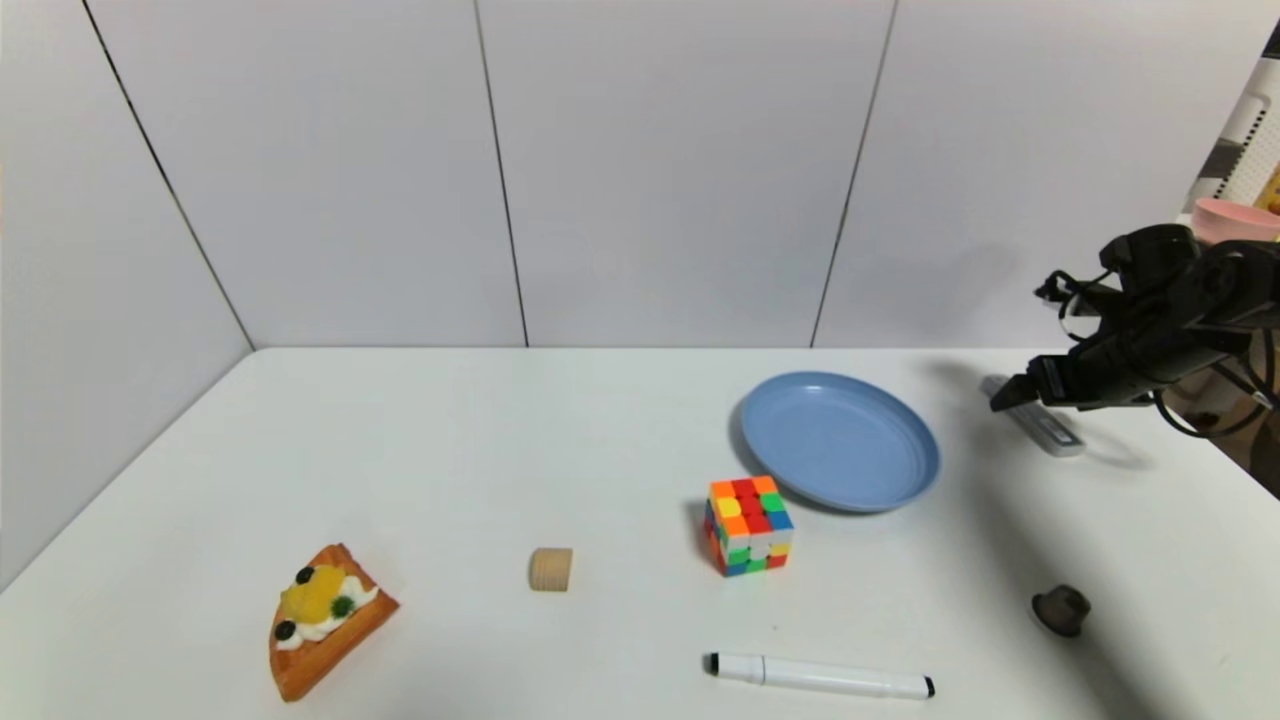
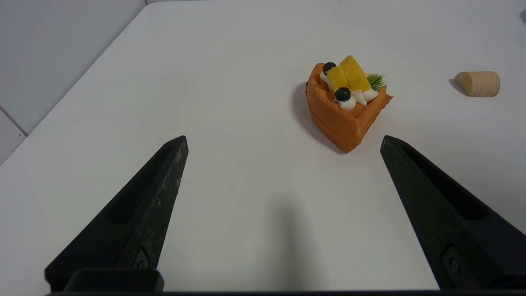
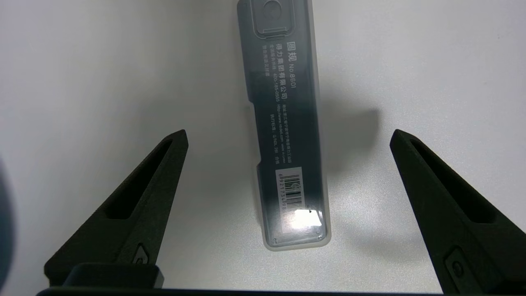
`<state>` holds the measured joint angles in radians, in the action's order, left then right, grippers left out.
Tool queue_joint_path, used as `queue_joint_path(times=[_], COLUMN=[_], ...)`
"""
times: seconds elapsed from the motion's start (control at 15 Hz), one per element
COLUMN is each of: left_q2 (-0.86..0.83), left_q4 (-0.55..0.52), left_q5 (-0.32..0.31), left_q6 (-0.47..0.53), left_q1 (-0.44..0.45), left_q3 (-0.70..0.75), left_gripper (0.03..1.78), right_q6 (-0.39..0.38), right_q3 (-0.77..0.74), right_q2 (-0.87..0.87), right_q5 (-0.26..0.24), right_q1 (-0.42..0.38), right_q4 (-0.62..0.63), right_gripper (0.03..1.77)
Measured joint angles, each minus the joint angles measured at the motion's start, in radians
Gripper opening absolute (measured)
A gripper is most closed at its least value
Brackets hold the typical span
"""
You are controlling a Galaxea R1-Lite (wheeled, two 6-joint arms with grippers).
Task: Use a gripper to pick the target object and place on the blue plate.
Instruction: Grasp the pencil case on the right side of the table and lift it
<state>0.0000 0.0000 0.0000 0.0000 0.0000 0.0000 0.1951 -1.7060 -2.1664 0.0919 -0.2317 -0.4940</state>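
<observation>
The target object, a long flat grey bar (image 1: pixel 1056 436) with a white barcode label near one end, lies on the white table right of the blue plate (image 1: pixel 840 440). My right gripper (image 1: pixel 1015 392) hovers above the bar's far end. In the right wrist view the bar (image 3: pixel 287 123) lies lengthwise between the fingers of the right gripper (image 3: pixel 288 133), which is open and touches nothing. My left gripper (image 2: pixel 283 139) is open and empty over bare table; the head view does not show it.
A colour cube (image 1: pixel 750 525) stands just in front of the plate. A white marker (image 1: pixel 820 676), a dark knob (image 1: pixel 1061 609), a wooden cylinder (image 1: pixel 551 569) and a toy cake slice (image 1: pixel 320 615) lie nearer. A pink bowl (image 1: pixel 1235 218) sits beyond the table's right edge.
</observation>
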Motion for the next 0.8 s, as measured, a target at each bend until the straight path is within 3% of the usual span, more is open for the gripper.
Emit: queue_joint_path(times=[0.33,0.6,0.8], left_q2=[0.000,0.000,0.000], left_q4=[0.000,0.000,0.000], left_q5=[0.000,0.000,0.000], left_q6=[0.000,0.000,0.000], left_q1=[0.000,0.000,0.000], left_q3=[0.000,0.000,0.000], left_gripper=[1.69,1.69,1.69], right_q6=[0.022,0.029,0.029], right_q3=[0.011,0.028,0.033], right_q2=[-0.002,-0.001,0.001], right_q5=[0.001,0.001,0.001], right_q1=[0.001,0.004,0.010], right_q4=[0.000,0.000,0.000], right_gripper=[1.69,1.03,0.75])
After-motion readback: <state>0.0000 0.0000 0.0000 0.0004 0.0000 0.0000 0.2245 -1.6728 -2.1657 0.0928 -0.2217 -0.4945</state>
